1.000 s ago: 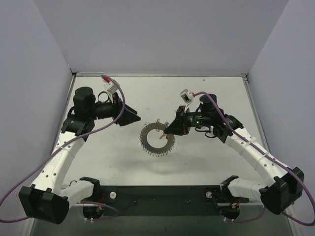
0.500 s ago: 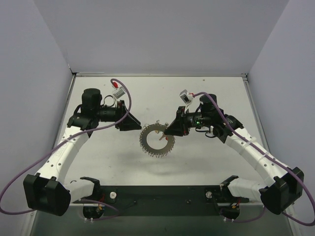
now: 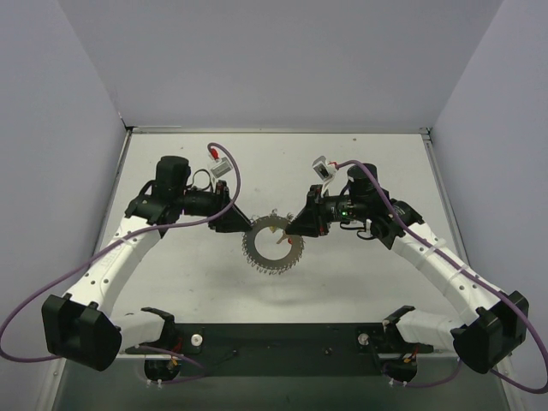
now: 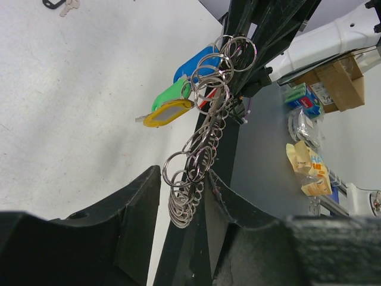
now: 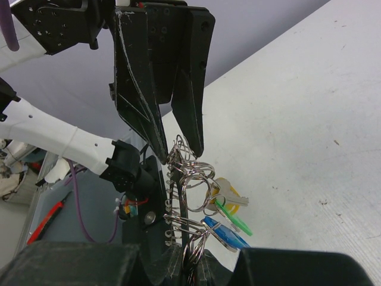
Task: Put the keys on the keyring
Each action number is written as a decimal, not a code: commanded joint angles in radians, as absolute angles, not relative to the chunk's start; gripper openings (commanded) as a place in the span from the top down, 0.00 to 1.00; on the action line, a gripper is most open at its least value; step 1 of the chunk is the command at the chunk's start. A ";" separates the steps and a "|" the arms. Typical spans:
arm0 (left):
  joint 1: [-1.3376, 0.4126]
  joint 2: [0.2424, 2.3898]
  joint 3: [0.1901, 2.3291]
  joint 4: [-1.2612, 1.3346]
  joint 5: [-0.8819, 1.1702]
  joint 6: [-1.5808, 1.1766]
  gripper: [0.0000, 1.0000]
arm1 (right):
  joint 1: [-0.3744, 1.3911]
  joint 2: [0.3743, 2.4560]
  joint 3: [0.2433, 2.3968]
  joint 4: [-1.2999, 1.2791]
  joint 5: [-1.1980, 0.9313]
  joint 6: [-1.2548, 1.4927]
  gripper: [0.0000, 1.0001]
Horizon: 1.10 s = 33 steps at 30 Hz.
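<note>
Keyring (image 3: 253,247) — in right fingers (image 3: 299,226), between spread left fingers (image 3: 233,223)

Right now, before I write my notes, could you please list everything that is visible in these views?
keyring: one, silver, held above the table between both arms.
keys: four, with blue, green, yellow and red heads, hanging on the keyring.
loose key: one, pale, on the table beside a dark tag, at the top edge of the left wrist view.
table: one, white.
left arm: one, white and black, jaws open on either side of the keyring's rim.
right arm: one, white and black, jaws shut on the keyring.
</note>
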<state>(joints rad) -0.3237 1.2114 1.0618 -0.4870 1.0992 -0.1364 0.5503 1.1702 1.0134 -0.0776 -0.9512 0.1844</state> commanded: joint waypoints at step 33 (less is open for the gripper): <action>-0.327 1.080 1.141 -0.396 0.987 -0.094 1.00 | 0.548 1.212 1.037 -0.026 -0.963 0.192 1.00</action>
<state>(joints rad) -0.3248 1.1461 1.0817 -0.4530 1.0256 -0.1471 0.5495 1.1893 1.0077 -0.0532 -0.9516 0.1818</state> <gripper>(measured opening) 0.022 0.121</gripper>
